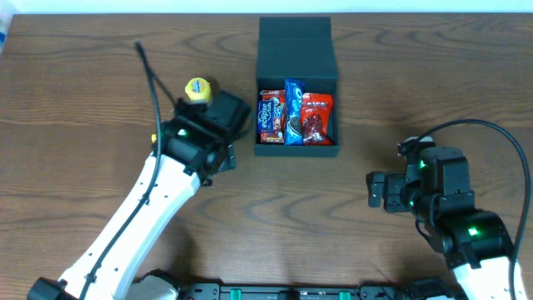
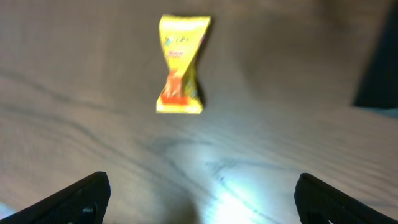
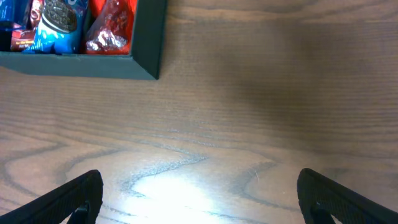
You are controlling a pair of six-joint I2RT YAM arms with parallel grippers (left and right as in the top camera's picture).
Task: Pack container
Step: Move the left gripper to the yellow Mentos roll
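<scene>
The dark teal container (image 1: pixel 296 151) stands at the table's back centre with its flap lid (image 1: pixel 296 46) folded back. Inside it stand four snack packets side by side: a small blue one (image 1: pixel 271 117), a red one, a larger blue one (image 1: pixel 293 112) and another red one (image 1: pixel 317 117). A yellow packet (image 1: pixel 198 89) lies on the table left of the container. My left gripper (image 1: pixel 218 104) hangs open just short of this yellow packet (image 2: pixel 180 65), with nothing between its fingers (image 2: pixel 202 183). My right gripper (image 1: pixel 375 190) is open and empty over bare table right of the container (image 3: pixel 146 37), fingers wide apart (image 3: pixel 200 177).
The wooden table (image 1: pixel 83 75) stretches out to the left and right of the container. A black cable (image 1: pixel 154 83) runs from the left arm toward the back left. The container's dark side (image 2: pixel 379 56) shows at the right edge of the left wrist view.
</scene>
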